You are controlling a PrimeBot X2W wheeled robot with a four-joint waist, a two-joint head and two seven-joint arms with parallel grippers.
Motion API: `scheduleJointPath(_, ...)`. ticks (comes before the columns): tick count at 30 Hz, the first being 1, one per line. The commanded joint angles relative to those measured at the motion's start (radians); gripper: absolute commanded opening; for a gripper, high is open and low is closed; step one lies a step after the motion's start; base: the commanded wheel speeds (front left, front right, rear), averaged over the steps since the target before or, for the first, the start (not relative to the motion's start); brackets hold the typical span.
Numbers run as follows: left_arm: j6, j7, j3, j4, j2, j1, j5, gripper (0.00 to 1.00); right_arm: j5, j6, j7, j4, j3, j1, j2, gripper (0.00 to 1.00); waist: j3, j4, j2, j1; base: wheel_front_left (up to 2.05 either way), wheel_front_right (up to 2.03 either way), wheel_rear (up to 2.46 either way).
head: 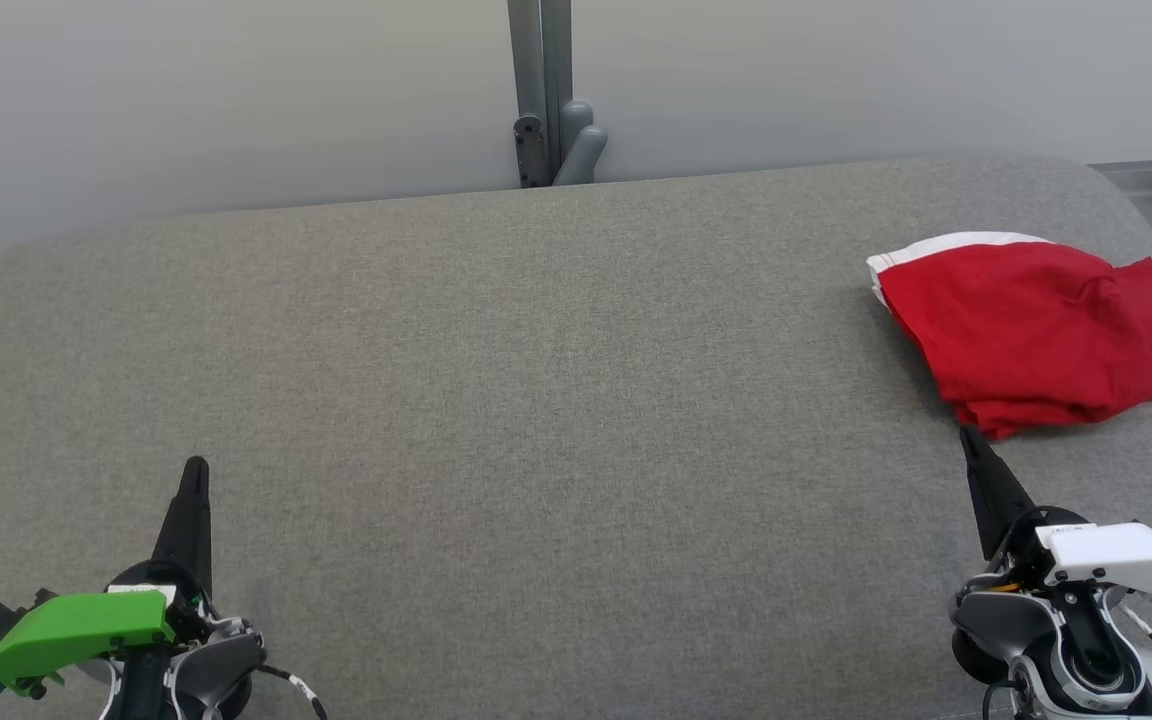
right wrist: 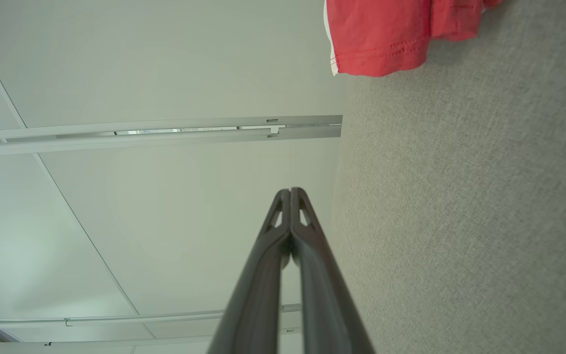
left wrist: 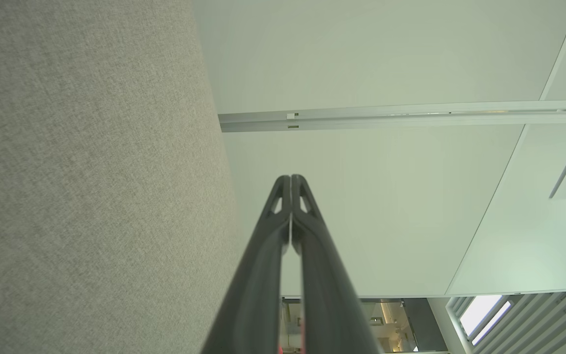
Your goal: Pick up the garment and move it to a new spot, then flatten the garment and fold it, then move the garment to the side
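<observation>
Both pairs of jaws are clenched tight and grasp nothing. Left gripper (head: 195, 478) hovers at the near left of a wide grey table (head: 536, 400), its two dark fingers pressed together and pointing away from the robot. Right gripper (head: 976, 450) sits at the near right in the same pose, its tip just short of the garment (head: 1036, 320).

Red cloth makes up the garment, with a white band (head: 946, 245) along its far left edge. It lies at the far right of the table, close to the right edge, well apart from the left gripper. It sits in a loose, lumpy stack of layers, with a creased hump in the middle and a flap spreading to the right. From the right wrist, a stitched hem (right wrist: 391, 49) shows at one corner.

By its look the garment is light, thin and limp, not fragile. Lifted, it would likely sag and hang, and the layers could slide apart. The woven table cover may drag on it a little. A pinch in the middle would probably gather several layers at once, so a corner or the hem seems the better hold, ideally one in each gripper to spread it flat. Both sets of jaws would need to part first
</observation>
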Motion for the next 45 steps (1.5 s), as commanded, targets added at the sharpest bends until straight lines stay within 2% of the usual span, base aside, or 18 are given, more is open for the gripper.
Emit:
scheduleJointPath(1, -0.003, 0.004, 0.003, -0.003, 0.000, -0.015, 0.000, 0.00, 0.005, 0.000, 0.003, -0.003, 0.001, -0.008, -0.005, 0.00, 0.000, 0.000, 0.0000, 0.0000, 0.00, 0.00, 0.00)
scheduleJointPath(45, -0.003, 0.004, 0.003, -0.003, 0.000, -0.015, 0.001, 0.00, 0.006, 0.000, 0.003, -0.003, 0.001, -0.008, -0.005, 0.00, 0.000, 0.000, 0.0000, 0.0000, 0.00, 0.00, 0.00)
